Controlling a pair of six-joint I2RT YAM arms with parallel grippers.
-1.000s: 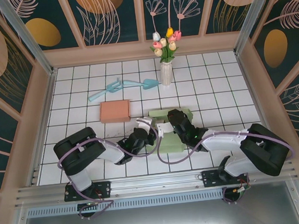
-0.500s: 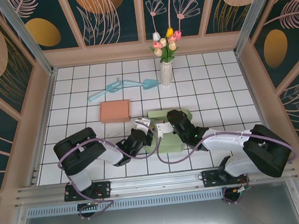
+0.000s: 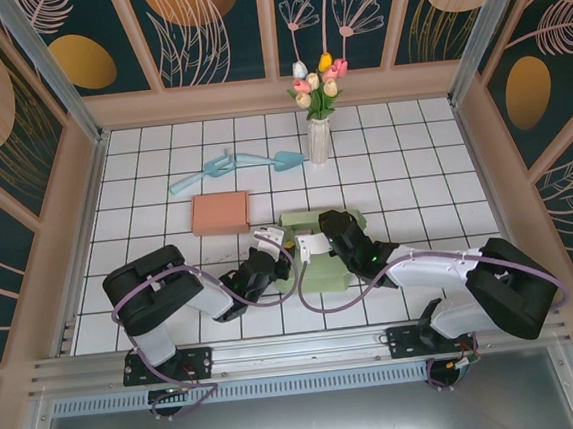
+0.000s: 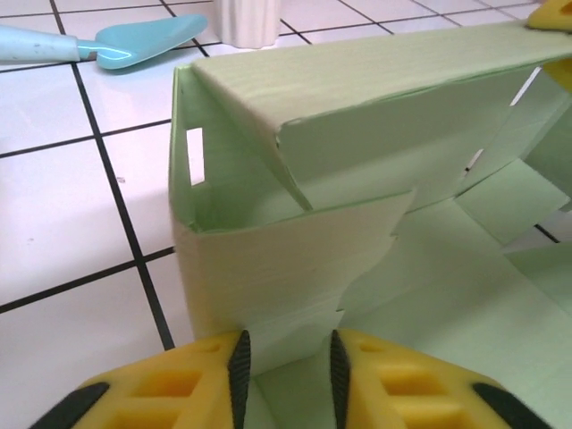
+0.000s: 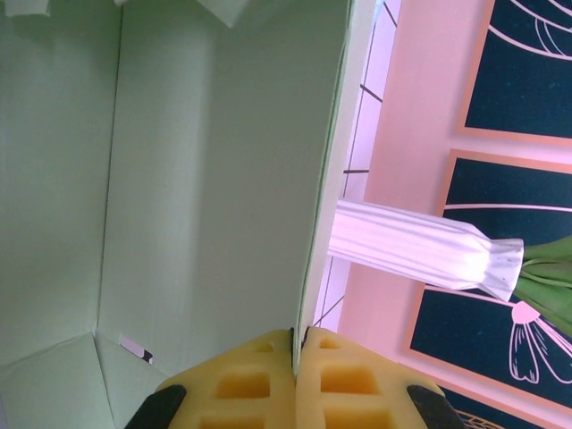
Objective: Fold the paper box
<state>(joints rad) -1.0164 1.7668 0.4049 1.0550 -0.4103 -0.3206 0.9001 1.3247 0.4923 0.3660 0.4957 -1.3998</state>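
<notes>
**Paper box** [image 3: 324, 274]: pale green and half erected, with the walls raised and the flaps loose. It sits on the white tiled table [image 3: 162, 165], front centre, between the arms.

**Top view:** shows its place below the vase [image 3: 318, 139].

**Left wrist view:** shows a corner slot [image 4: 195, 143] and a teal scoop [image 4: 134, 37] beyond.

**Right wrist view:** shows the bare interior.

**Left gripper** [image 4: 286, 365]: jaws partway apart with the near flap beyond the fingertips.

**Right gripper** [image 5: 298, 350]: closed tight, pinching a wall edge of the box.
</notes>
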